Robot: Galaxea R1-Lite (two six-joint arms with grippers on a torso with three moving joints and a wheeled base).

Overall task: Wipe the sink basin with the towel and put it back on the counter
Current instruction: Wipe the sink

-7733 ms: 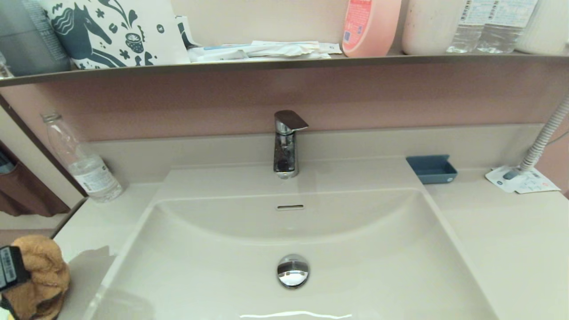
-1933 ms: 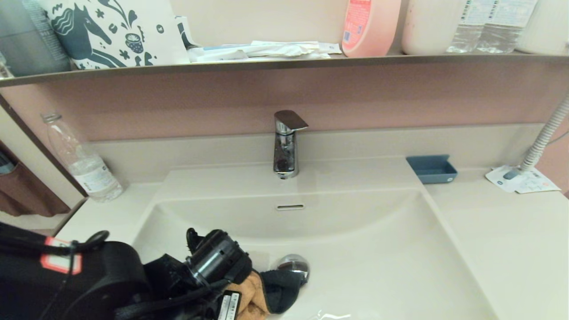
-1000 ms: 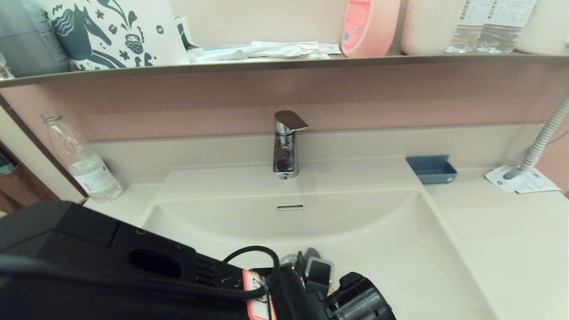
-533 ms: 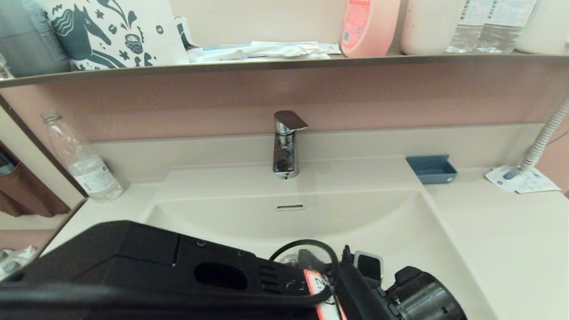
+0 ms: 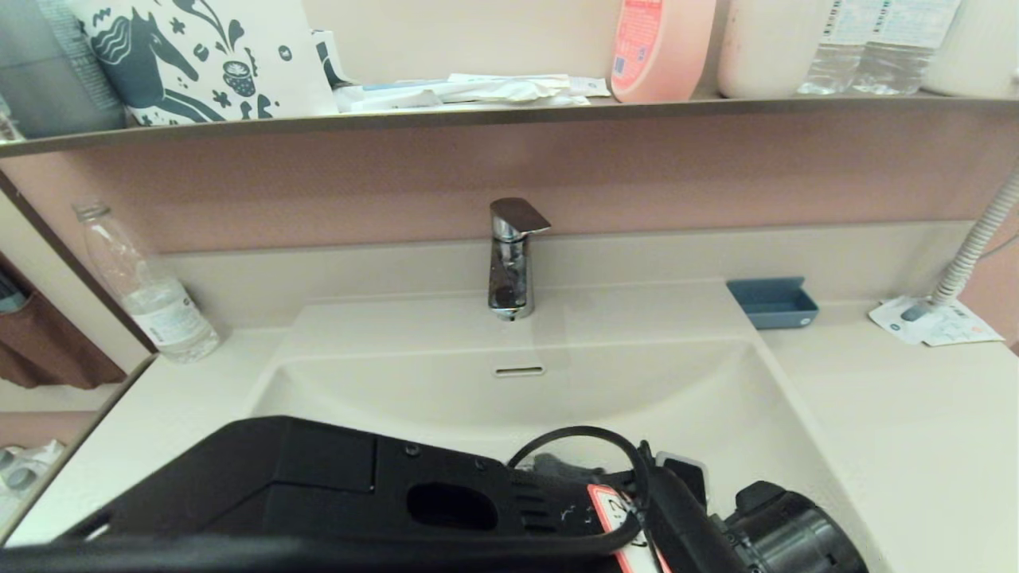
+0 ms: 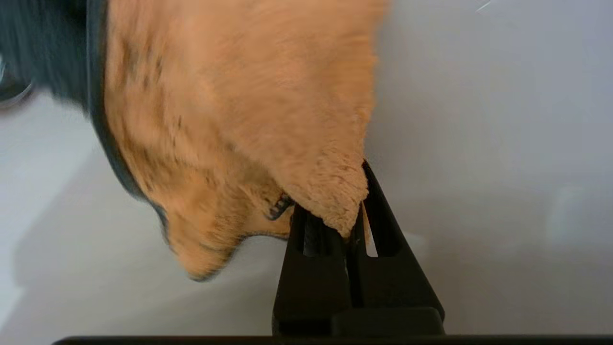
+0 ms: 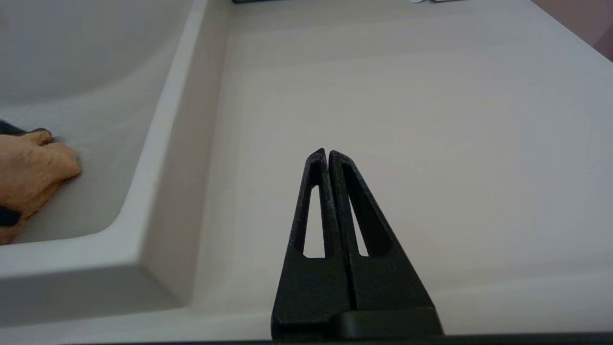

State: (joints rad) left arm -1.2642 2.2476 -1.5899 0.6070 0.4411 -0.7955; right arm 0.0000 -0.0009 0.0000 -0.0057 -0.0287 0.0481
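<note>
The yellow-orange towel (image 6: 239, 96) with its grey-blue edge lies pressed on the floor of the cream-white sink basin (image 6: 479, 120), and my left gripper (image 6: 337, 211) is shut on a fold of it. In the head view my left arm (image 5: 358, 493) stretches across the front of the basin (image 5: 509, 398) towards its right side, hiding the towel, the drain plug and the fingers. The right wrist view shows the towel (image 7: 28, 167) near the basin's right wall. My right gripper (image 7: 328, 153) is shut and empty above the counter (image 7: 407, 96) right of the basin.
A chrome faucet (image 5: 509, 263) stands behind the basin. A blue tray (image 5: 772, 302), leaflets (image 5: 935, 322) and a ribbed hose (image 5: 975, 239) are at the back right. A plastic bottle (image 5: 151, 294) stands at the back left. A dark shelf (image 5: 478, 115) runs overhead.
My left arm has carried the towel from the left counter edge into the basin and swept it rightwards along the front. The drain plug is now covered by the arm.
</note>
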